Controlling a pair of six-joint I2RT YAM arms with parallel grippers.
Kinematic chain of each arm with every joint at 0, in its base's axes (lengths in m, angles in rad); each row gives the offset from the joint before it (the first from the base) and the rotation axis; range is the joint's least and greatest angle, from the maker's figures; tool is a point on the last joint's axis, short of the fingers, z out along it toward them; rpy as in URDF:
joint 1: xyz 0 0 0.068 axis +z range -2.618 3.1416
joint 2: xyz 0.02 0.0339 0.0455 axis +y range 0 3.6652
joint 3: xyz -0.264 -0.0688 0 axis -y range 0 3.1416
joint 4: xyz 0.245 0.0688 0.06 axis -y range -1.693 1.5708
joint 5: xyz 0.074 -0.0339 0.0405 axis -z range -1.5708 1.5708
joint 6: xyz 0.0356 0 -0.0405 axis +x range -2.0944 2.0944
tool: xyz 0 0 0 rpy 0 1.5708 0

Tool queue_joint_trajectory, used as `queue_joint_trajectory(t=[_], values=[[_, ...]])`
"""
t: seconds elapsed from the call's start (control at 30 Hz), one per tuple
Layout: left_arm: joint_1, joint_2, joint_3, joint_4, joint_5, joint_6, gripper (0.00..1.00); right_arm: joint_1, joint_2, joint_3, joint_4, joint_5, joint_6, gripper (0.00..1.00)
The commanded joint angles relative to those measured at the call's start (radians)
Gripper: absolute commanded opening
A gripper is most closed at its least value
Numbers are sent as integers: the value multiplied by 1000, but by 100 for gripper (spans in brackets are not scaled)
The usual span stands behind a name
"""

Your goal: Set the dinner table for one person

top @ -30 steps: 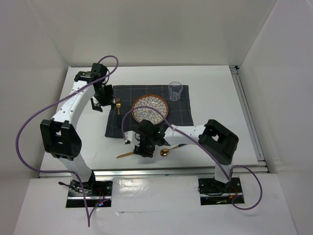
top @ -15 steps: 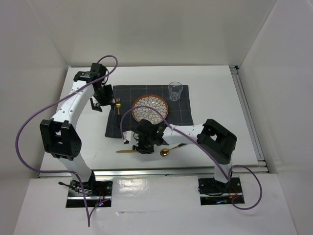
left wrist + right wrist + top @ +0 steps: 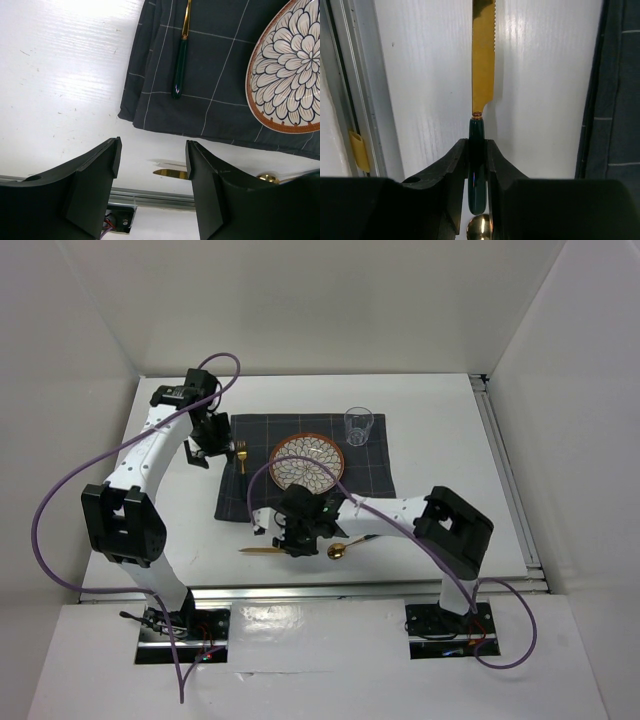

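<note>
The white dinner table point(image 3: 440, 440) carries a dark checked placemat point(image 3: 375, 468) with a flower-patterned plate point(image 3: 308, 462), a clear glass point(image 3: 358, 426) and a gold fork with a green handle point(image 3: 240, 456). My right gripper point(image 3: 297, 538) is shut on the green handle point(image 3: 476, 135) of a gold knife point(image 3: 483, 55), low over the table in front of the placemat, blade point(image 3: 262, 550) pointing left. A gold spoon point(image 3: 340, 551) lies just right of it; its bowl point(image 3: 480, 230) shows behind the handle. My left gripper point(image 3: 207, 448) is open and empty beside the fork point(image 3: 179, 65).
The silver rail point(image 3: 345, 100) of the table's near edge runs close to the knife. The placemat's front edge point(image 3: 210, 127) lies just beyond it. White walls enclose the table on three sides.
My right gripper has turned the knife from slanted to nearly level along the table's front edge, and its elbow has shifted slightly right. The left arm has not moved.
</note>
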Motion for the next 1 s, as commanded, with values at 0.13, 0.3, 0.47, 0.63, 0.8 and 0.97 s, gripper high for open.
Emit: queue_joint_trajectory(t=[0.13,0.3,0.47,0.63,0.8,0.97], values=[[15,-52,57,-11,7,3,71,11,-145,31,-9,75,83,8],[33,-72,57,-11,7,-6,71,-41,-255,-38,27,159,217,1],[33,-81,57,-11,7,-6,71,-89,-418,-142,75,233,417,0],[33,-81,57,-2,18,-15,71,-178,-558,-201,34,374,554,0],[33,-81,57,7,36,-15,71,-293,-581,-191,-12,422,674,0],[33,-100,26,16,36,-25,71,-409,-506,-141,-32,423,795,0]])
